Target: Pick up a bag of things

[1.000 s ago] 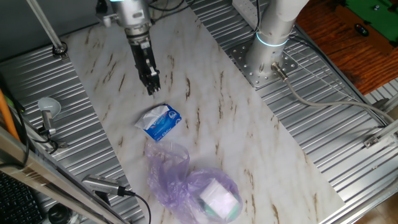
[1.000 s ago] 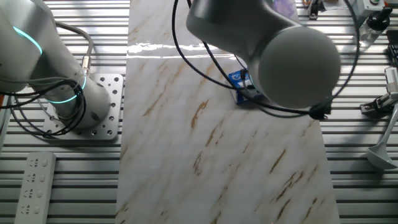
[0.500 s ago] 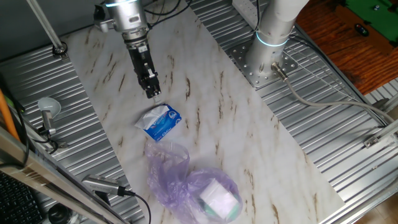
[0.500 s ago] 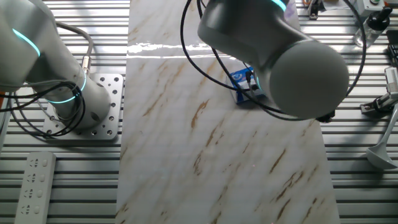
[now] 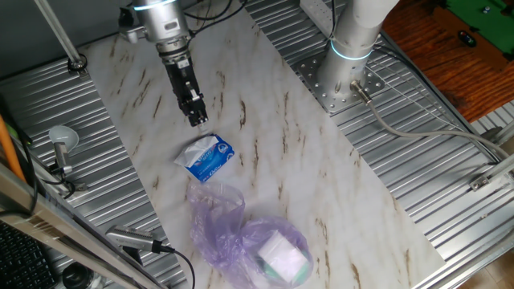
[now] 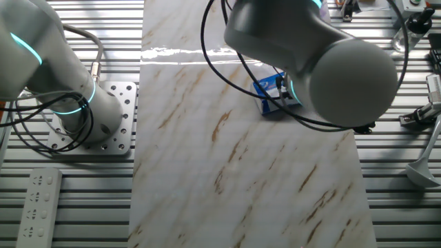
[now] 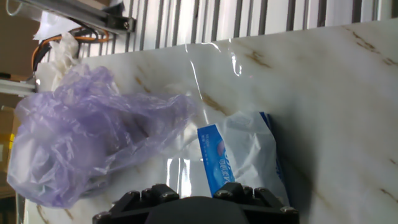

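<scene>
The bag of things [image 5: 241, 233] is a wrinkly light-purple plastic bag lying at the near end of the marble board, with a white boxy item [image 5: 283, 257] showing through it. In the hand view the bag [image 7: 93, 137] fills the left side. My gripper [image 5: 195, 119] hovers over the board just beyond a small blue-and-white packet [image 5: 206, 158], well apart from the bag. Its fingers are partly open and hold nothing. In the other fixed view the arm hides the bag, and only the packet [image 6: 269, 89] shows.
The packet [image 7: 242, 155] lies between my gripper and the bag. The marble board [image 5: 321, 177] rests on a ribbed metal table [image 5: 418, 185]. The arm's base [image 5: 349, 56] stands at the far right. A metal stand [image 5: 60, 144] and cables sit at the left.
My gripper has shifted slightly over the board and stays above the packet's far side. The bag and the packet have not moved.
</scene>
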Motion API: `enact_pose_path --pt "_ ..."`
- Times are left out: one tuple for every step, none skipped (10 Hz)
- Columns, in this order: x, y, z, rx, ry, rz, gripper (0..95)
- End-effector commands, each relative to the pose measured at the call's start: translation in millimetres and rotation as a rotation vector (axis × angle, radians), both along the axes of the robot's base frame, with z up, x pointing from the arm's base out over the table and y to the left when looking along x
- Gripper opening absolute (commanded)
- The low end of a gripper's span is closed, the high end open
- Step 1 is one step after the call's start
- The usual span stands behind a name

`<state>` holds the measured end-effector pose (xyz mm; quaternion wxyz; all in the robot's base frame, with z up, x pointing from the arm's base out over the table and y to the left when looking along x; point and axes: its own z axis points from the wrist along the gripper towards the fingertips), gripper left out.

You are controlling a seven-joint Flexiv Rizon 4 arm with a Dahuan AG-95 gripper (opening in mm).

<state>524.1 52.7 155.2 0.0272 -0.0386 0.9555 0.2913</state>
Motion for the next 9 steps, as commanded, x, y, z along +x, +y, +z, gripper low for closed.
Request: enact_pose_path --pt "-0.8 -0.4 0.4 0.003 0.025 0.033 57.0" --pt "-0.8 -0.4 0.4 0.004 0.057 0.074 57.0" --pt "-0.8 -0.4 0.4 0.003 0.081 0.115 57.0" --pt "-0.8 -0.4 0.4 -0.002 0.073 0.16 57.0" --pt "-0.8 -0.4 0.4 -0.013 0.074 0.176 57.0" --pt "-0.8 -0.4 0.4 -0.022 0.077 0.183 57.0" --pt "-0.8 -0.4 0.4 -0.021 0.069 0.197 57.0" --pt "-0.8 -0.4 0.4 -0.022 0.07 0.191 57.0" --pt "-0.8 -0.4 0.4 -0.02 0.067 0.197 57.0"
